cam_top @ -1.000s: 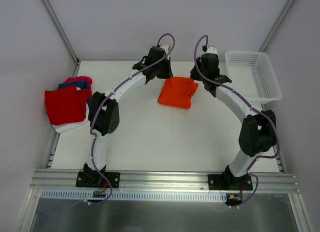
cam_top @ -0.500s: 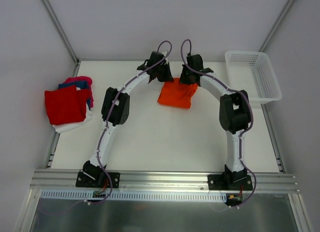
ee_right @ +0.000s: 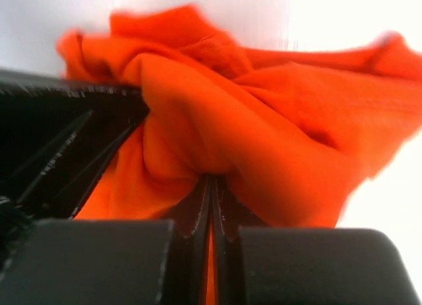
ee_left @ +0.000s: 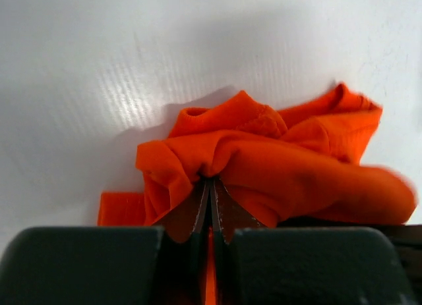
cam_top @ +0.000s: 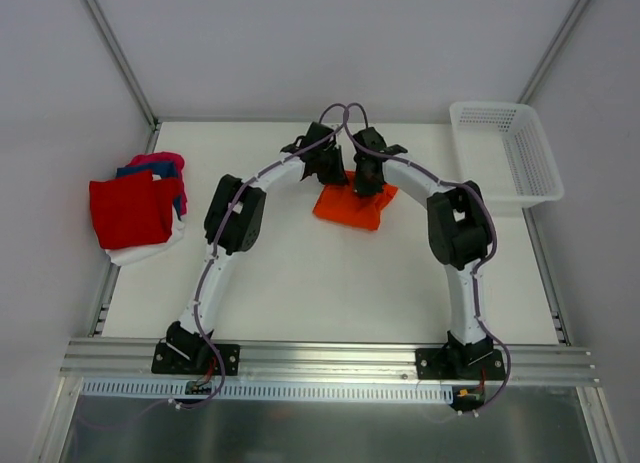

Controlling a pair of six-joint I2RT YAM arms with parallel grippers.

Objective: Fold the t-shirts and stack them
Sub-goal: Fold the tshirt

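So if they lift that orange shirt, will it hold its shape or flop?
Probably flop: the orange t-shirt bunches into soft folds where the left gripper and right gripper pinch it. It looks light, as small pinches of cloth seem enough to hold it. Unlikely to slip, with cloth wadded between shut jaws.

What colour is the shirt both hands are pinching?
Bright orange t-shirt, clearest in the left wrist view.

I count five t-shirts: one orange t-shirt (cam_top: 348,207) mid-frame, four in the pile (cam_top: 132,213) at left, red, blue, magenta, white. One mesh basket (cam_top: 537,189) upper right. Two claws: left claw (ee_left: 211,194), right claw (ee_right: 212,188).
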